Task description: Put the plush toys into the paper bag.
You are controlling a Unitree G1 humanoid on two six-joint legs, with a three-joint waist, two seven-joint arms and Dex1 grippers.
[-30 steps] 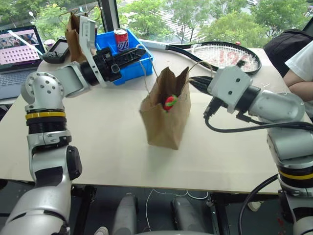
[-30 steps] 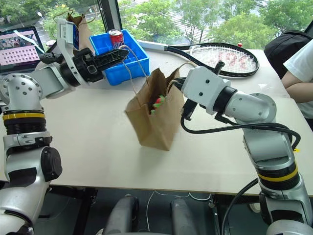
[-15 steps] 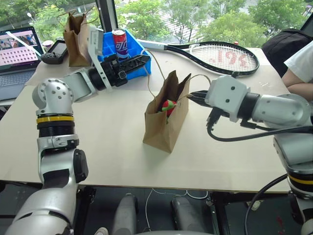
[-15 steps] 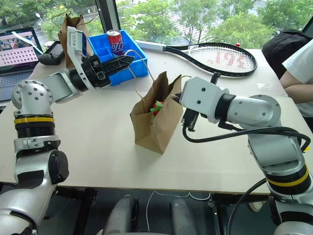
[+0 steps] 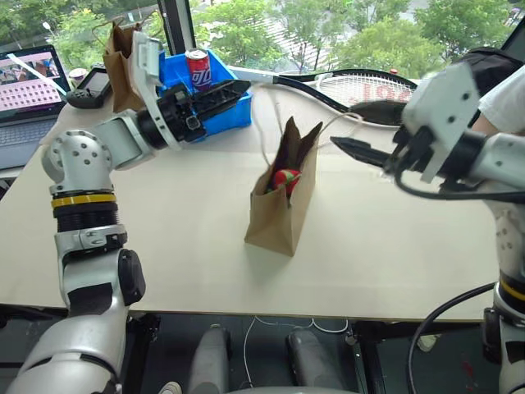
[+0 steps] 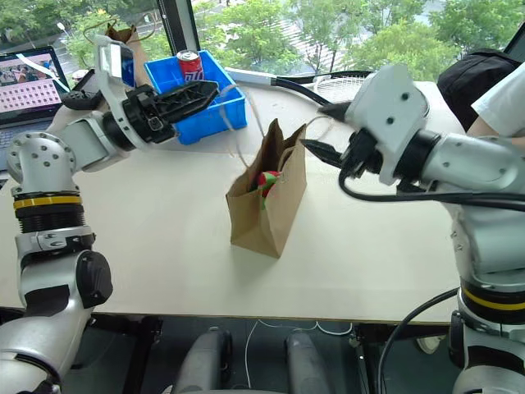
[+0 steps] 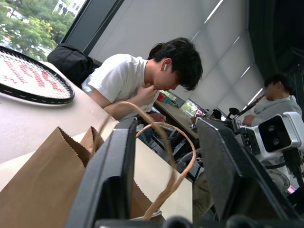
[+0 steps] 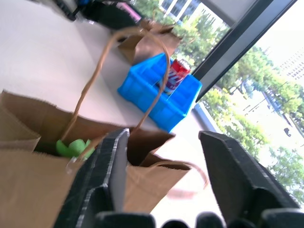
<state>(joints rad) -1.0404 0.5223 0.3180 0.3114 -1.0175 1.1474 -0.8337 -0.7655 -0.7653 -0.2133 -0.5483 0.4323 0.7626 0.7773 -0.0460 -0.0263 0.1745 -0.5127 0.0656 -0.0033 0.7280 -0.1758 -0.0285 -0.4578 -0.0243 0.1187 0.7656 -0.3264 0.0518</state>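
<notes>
The paper bag [image 5: 277, 205] stands upright and open mid-table. Inside its mouth sits the red chili plush toy [image 5: 285, 177]; a bit of bright green plush [image 8: 71, 148] shows deeper in. My left gripper [image 5: 232, 92] hovers up and to the left of the bag, open, with one cord handle [image 7: 179, 142] looping between its fingers. To the right of the bag's top, my right gripper [image 6: 322, 127] is raised and open. The other handle [image 8: 142, 71] arcs beside its left finger [image 8: 110, 161].
At the table's [image 5: 164, 222] far left is a blue bin [image 5: 215, 107] with a soda can [image 5: 198, 66], and a narrower brown bag [image 5: 123, 56] beside it. A tennis racket [image 5: 369, 84] lies behind. A laptop [image 5: 29, 82] is far left; a person [image 5: 502, 94] sits at right.
Both grippers have gone from shut to open. The right hand has risen and pulled back to the right of the bag. The bag still stands on the table.
</notes>
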